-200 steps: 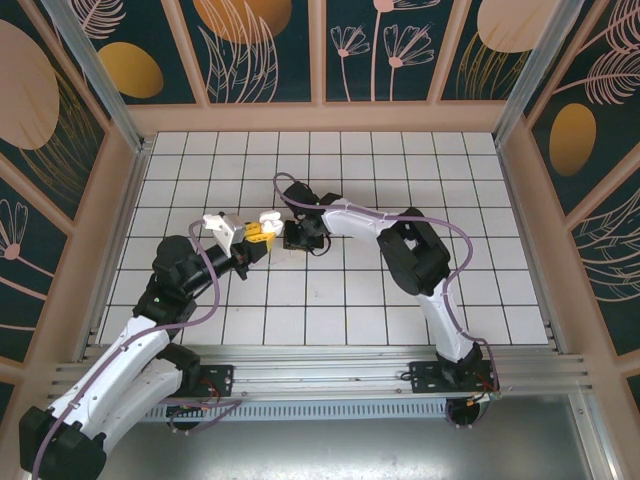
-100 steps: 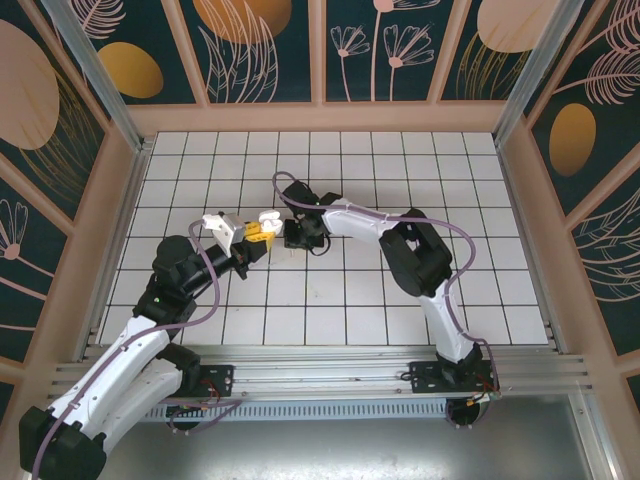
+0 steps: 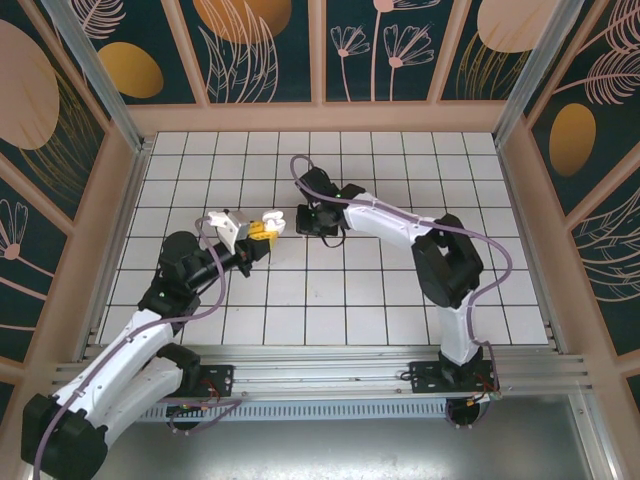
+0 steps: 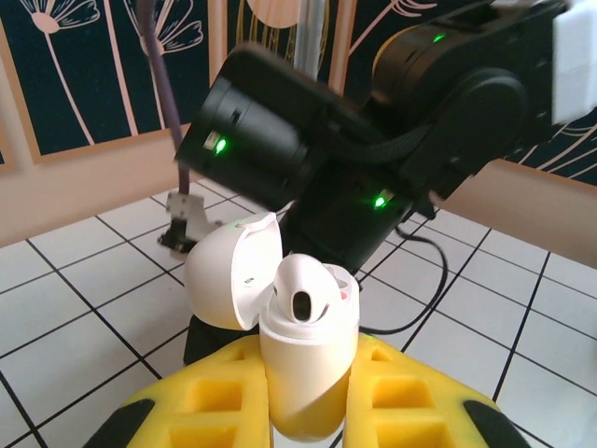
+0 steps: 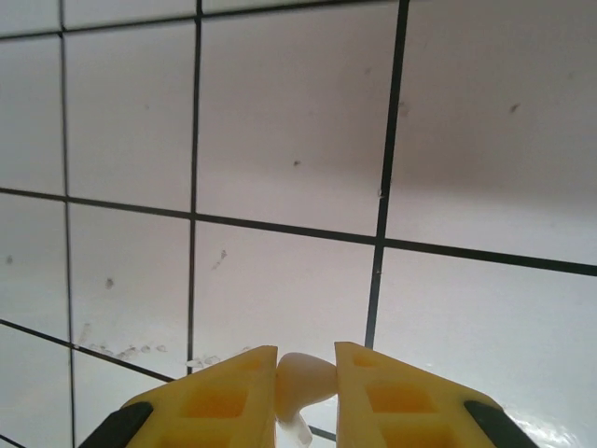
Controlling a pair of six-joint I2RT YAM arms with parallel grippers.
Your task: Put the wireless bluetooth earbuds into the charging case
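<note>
My left gripper (image 4: 308, 415) is shut on the white charging case (image 4: 312, 359), which it holds upright above the tiled floor. The case's lid (image 4: 229, 280) hangs open to the left, and one white earbud (image 4: 303, 289) sits in the case. In the top view the left gripper (image 3: 262, 229) and the case (image 3: 269, 220) are left of centre, with my right gripper (image 3: 306, 221) a short way to their right. In the right wrist view the right gripper (image 5: 306, 362) is shut on another white earbud (image 5: 300, 381), held above the white tiles.
The right arm's black wrist (image 4: 373, 121) looms just behind the held case, and its black cable (image 4: 438, 280) trails over the tiles. Wooden walls (image 3: 530, 200) fence the tiled floor (image 3: 400, 300) on three sides.
The right gripper has drawn back up and to the right, away from the case, with the earbud in its fingers. The left gripper with the case has stayed almost still.
</note>
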